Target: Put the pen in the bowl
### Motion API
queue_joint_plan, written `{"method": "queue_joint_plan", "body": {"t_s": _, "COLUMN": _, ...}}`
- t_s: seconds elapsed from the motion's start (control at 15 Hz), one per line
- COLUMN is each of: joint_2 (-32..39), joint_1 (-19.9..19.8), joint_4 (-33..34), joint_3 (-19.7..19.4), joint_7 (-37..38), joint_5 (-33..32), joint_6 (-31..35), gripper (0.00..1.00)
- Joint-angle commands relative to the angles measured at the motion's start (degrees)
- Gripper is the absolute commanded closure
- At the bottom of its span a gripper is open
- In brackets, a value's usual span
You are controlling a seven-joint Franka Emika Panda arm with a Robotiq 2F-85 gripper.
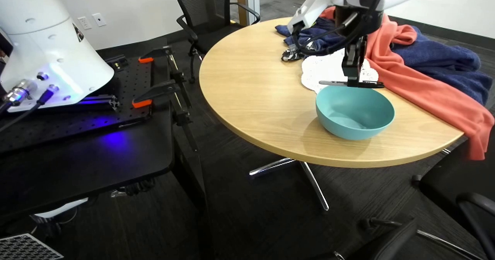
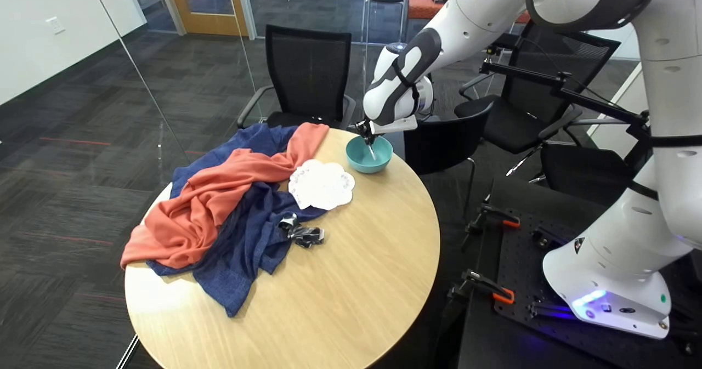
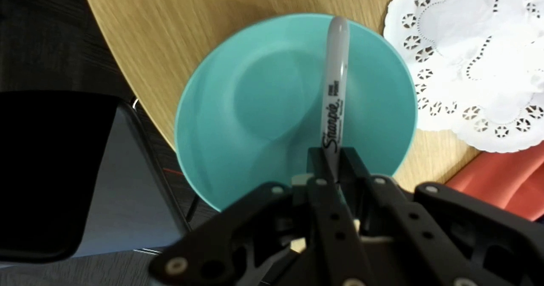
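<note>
The pen is a grey Sharpie marker (image 3: 334,90) with a black end (image 1: 373,85). It also shows over the bowl in an exterior view (image 2: 372,152). My gripper (image 3: 332,162) is shut on the pen near its middle and holds it roughly level. The round teal bowl (image 3: 212,107) lies under the pen in the wrist view. The bowl stands upright near the table's edge in both exterior views (image 1: 348,131) (image 2: 366,167). The gripper (image 1: 352,84) is above the bowl's rim. Its fingers hide part of the pen in the wrist view.
A white lace doily (image 3: 476,56) lies beside the bowl. Coral cloth (image 2: 236,174) and navy cloth (image 2: 247,259) are heaped on the round wooden table (image 2: 356,281). A black shiny packet (image 2: 304,234) lies by the cloth. A black chair (image 2: 447,144) stands close to the table edge near the bowl.
</note>
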Motion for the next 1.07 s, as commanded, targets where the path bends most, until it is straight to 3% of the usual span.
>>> {"method": "queue_joint_plan", "body": {"t_s": 0.0, "joint_2": 2.55, "joint_1": -1.70, "joint_4": 3.55, "joint_3": 1.53, "joint_7": -0.79, "joint_5": 0.31, "joint_6": -1.54, "gripper": 0.76}}
{"method": "queue_joint_plan", "body": {"t_s": 0.07, "joint_2": 2.97, "joint_1": -2.00, "joint_4": 3.90, "joint_3": 1.90, "joint_7": -0.89, "joint_5": 0.46, "joint_6": -1.51, "gripper": 0.61}}
{"method": "queue_joint_plan", "body": {"t_s": 0.6, "joint_2": 3.96, "joint_1": -2.35, "joint_4": 5.04, "joint_3": 2.66, "joint_7": -1.08, "joint_5": 0.43, "joint_6": -1.35, "gripper": 0.02}}
{"method": "queue_joint_plan", "body": {"t_s": 0.87, "joint_2": 3.53, "joint_1": -3.33, "joint_4": 4.78, "joint_3": 3.72, "joint_7": -1.84, "joint_5": 0.75, "joint_6": -1.28, "gripper": 0.00}}
{"method": "queue_joint_plan", "body": {"t_s": 1.0, "joint_2": 3.83, "joint_1": -1.56, "joint_4": 3.99, "joint_3": 2.13, "joint_7": -0.07, "joint_5": 0.26, "joint_6": -0.17, "gripper": 0.00}}
